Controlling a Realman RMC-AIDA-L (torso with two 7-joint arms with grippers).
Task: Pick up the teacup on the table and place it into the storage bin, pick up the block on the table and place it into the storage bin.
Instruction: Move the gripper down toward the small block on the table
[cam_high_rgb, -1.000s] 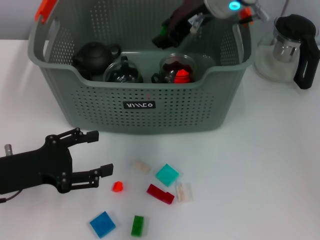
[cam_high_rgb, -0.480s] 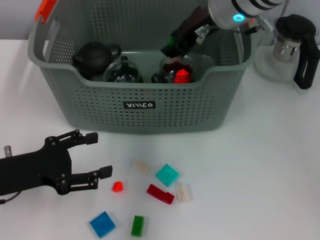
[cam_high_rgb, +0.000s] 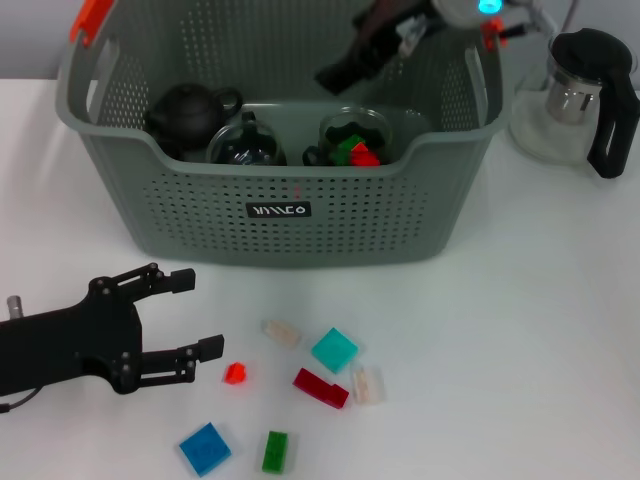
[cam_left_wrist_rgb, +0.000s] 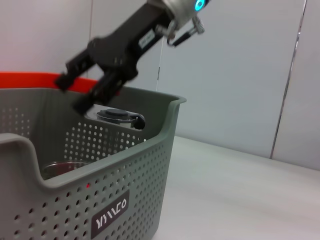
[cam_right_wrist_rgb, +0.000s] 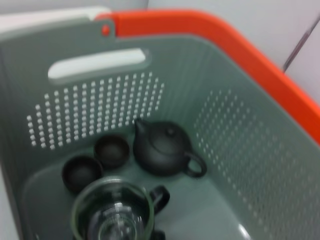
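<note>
While the black left gripper (cam_high_rgb: 190, 312) lay open near the white table's (cam_high_rgb: 520, 330) front-left corner, the right gripper (cam_high_rgb: 335, 78), jaws apart, hung over the grey-green perforated plastic storage bin (cam_high_rgb: 280, 215).

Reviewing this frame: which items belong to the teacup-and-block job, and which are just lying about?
Job: storage bin; two dark teacups inside it; loose blocks on the table; left gripper, open beside the small red block; right gripper above the bin.
Bystanders: glass kettle beside the bin; black teapot and glass pitcher in the bin.

Matte black left gripper (cam_high_rgb: 190, 315), silver cyan-lit right wrist (cam_high_rgb: 470, 8)
</note>
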